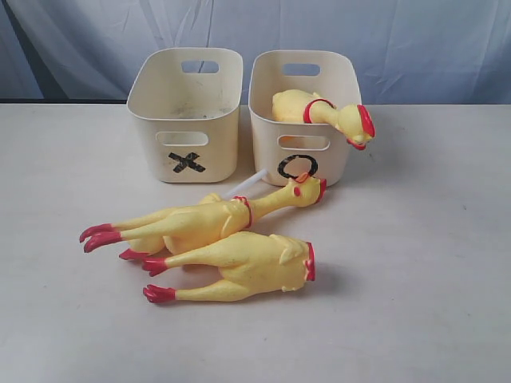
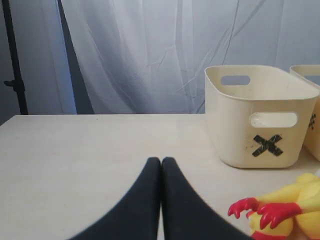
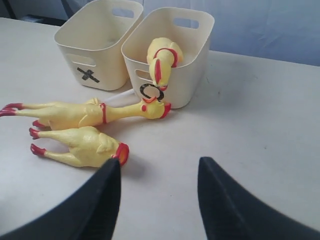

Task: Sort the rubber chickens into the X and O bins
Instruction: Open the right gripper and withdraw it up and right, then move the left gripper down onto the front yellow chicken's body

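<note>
In the exterior view, one rubber chicken point(image 1: 323, 112) sits in the O bin point(image 1: 323, 163), its head drooping over the rim. The X bin point(image 1: 215, 159) shows nothing inside. A whole chicken point(image 1: 204, 222) and a headless chicken point(image 1: 247, 267) lie touching on the surface point(image 1: 415, 279) before the bins. In the left wrist view, the left claw point(image 2: 161, 162) is pressed together, holding nothing. In the right wrist view, the right claw point(image 3: 159, 172) stands apart and empty, facing the pair. It would do best to straddle the headless body at its thick middle, clear of its neighbour's legs.
</note>
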You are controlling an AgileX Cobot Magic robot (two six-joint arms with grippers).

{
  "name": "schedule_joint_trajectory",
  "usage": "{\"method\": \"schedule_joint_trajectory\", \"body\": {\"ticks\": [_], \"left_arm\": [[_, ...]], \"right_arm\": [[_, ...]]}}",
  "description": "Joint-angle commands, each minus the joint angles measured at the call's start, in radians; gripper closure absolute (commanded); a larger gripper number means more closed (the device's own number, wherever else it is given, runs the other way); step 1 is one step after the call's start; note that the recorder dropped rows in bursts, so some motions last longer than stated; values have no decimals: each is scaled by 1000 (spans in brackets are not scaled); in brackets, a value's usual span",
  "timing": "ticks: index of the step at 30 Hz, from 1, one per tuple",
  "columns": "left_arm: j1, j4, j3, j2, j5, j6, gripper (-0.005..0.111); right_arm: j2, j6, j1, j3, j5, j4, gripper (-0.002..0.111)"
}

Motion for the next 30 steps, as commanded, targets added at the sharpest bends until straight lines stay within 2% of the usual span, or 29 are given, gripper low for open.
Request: {"method": "schedule_joint_trajectory", "body": {"ticks": [1,6,8,10,11,15,18,20,21,23,30], "left_arm": [[1,-110,4,-4,-68,-7,107],[1,-370,4,-4,-172,-7,107],[1,-568,4,-4,-224,-53,107],[1,-678,4,-4,-246,-90,107],[1,-675,4,-4,-225,-90,107],[1,-536,-98,-4,27,-56,107],[1,-620,-180,15,156,125,107],[1,-743,-220,53,239,324,107],[1,-857,-249,111,321,498,107],[1,-979,-290,215,439,707,107],[1,-981,-403,473,548,891,107]], "right_arm": [[-139,-25,-4,110,-42,39,62],[-331,-27,-4,228,-38,59,62],[-396,-55,-4,259,-34,68,62],[-442,-55,-4,277,-24,72,62],[-442,-55,-4,277,-17,72,62],[-442,-55,-4,277,2,72,62],[-442,-55,-4,277,2,72,62],[-442,-55,-4,277,2,75,62],[-442,-55,-4,277,0,77,62],[-442,-55,-4,277,-2,104,62],[-442,-59,-4,277,-16,134,62]]}}
